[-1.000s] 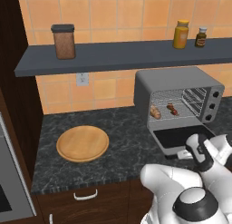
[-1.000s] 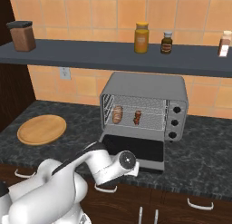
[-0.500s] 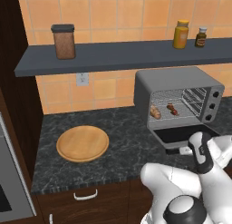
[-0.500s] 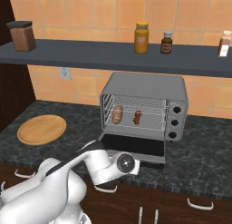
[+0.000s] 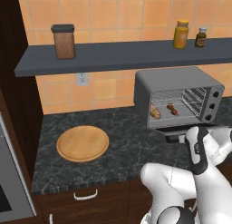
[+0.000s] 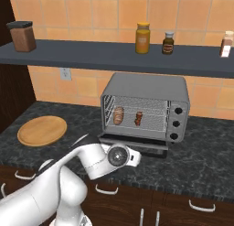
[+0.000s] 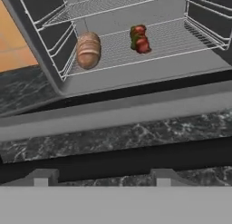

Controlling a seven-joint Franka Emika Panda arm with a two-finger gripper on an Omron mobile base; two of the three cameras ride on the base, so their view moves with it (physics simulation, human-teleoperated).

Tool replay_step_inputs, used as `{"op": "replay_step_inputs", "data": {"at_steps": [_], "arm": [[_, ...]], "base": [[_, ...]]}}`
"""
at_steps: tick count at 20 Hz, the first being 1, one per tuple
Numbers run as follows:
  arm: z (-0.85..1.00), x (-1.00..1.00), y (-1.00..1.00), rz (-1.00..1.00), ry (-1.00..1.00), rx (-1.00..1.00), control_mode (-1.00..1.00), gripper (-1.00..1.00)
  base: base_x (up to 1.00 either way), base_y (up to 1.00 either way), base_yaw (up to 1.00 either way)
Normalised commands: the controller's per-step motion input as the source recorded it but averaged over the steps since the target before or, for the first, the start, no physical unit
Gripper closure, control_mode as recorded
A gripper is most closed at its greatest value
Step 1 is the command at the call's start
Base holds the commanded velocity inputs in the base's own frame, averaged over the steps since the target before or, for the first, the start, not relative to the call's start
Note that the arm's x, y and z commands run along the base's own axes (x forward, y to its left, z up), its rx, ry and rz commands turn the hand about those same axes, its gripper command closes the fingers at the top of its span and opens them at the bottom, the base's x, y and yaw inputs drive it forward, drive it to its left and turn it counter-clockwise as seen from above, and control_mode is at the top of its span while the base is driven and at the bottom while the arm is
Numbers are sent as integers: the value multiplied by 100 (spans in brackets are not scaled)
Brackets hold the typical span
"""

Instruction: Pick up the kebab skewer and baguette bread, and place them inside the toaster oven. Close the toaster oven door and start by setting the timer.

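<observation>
With the baguette bread [image 7: 88,50] at 10 o'clock and the kebab skewer [image 7: 140,38] at 1 o'clock in the hand view, both on the rack inside the toaster oven [image 6: 145,106], the risk now lies in closing. The toaster oven door [image 7: 118,113] is lifted partway toward closed; the gripper [image 7: 102,180] sits low at its handle bar, and I cannot tell whether its jaws are released or clenched. A poor hold could slip off the thin bar, or a hard push could shove the oven back.

The black marble counter [image 5: 122,146] carries a round wooden board [image 5: 82,143]. On the shelf [image 6: 91,53] stand 1 brown canister [image 5: 64,41] and a mustard jar [image 6: 143,37].

Marble counter [image 5: 127,141]: toaster oven [image 5: 179,97], wooden board [image 5: 82,143].
</observation>
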Motion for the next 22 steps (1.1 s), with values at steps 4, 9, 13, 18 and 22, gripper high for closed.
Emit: {"op": "replay_step_inputs", "data": {"at_steps": [4, 9, 13, 18, 22], "arm": [[14, 65, 40, -6, -3, -5, -100, -100], [8, 68, 36, -6, -1, -4, -100, -100], [1, 75, 36, -5, -2, -3, -100, -100], [0, 64, 34, -4, -4, -1, -100, -100], [0, 53, 30, -3, -3, 0, -100, -100]], "base": [[0, 0, 0], [0, 0, 0], [0, 0, 0], [0, 0, 0], [0, 0, 0]]}}
